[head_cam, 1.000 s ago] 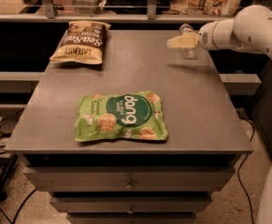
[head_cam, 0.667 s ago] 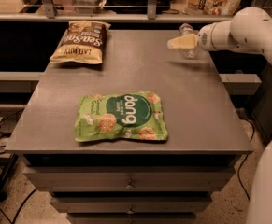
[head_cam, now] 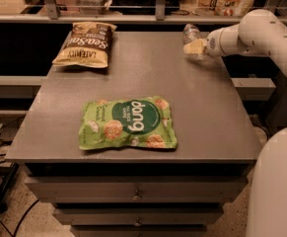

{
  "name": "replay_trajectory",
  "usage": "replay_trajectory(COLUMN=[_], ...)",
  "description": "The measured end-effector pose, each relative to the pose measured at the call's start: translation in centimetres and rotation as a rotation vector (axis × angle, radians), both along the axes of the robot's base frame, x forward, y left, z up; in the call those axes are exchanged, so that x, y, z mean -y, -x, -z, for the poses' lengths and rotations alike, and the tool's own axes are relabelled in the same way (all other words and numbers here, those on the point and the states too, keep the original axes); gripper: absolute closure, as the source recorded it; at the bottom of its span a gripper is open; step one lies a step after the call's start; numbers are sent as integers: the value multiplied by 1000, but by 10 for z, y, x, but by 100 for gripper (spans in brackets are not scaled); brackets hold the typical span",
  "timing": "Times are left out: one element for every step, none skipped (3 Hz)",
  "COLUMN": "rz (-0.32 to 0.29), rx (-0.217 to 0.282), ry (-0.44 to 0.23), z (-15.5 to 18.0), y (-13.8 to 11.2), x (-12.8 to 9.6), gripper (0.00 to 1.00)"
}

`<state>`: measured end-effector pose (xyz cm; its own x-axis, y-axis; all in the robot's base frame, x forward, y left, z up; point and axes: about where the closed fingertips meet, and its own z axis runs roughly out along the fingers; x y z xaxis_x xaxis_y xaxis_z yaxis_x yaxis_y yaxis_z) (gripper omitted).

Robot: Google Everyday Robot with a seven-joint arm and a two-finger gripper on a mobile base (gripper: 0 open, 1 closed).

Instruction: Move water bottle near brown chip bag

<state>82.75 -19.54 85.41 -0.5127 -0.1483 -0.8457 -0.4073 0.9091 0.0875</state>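
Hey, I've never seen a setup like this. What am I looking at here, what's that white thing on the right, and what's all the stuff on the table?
The white jointed thing is a robot arm reaching in from the right. At its tip is the gripper, the part that grasps. It sits at the table's far right corner, right against a small clear water bottle. I can't tell whether the bottle is actually gripped.

There is one camera view, looking down from the front at a grey table with drawers. A brown chip bag lies at the far left and a green chip bag near the front. The white shape at bottom right is probably the robot's body.
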Motion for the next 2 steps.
replay_trajectory(rz=[-21, -96], rx=[0, 58], ry=[36, 58], z=[-3, -31], y=[1, 3], x=[-5, -28], gripper=[72, 95])
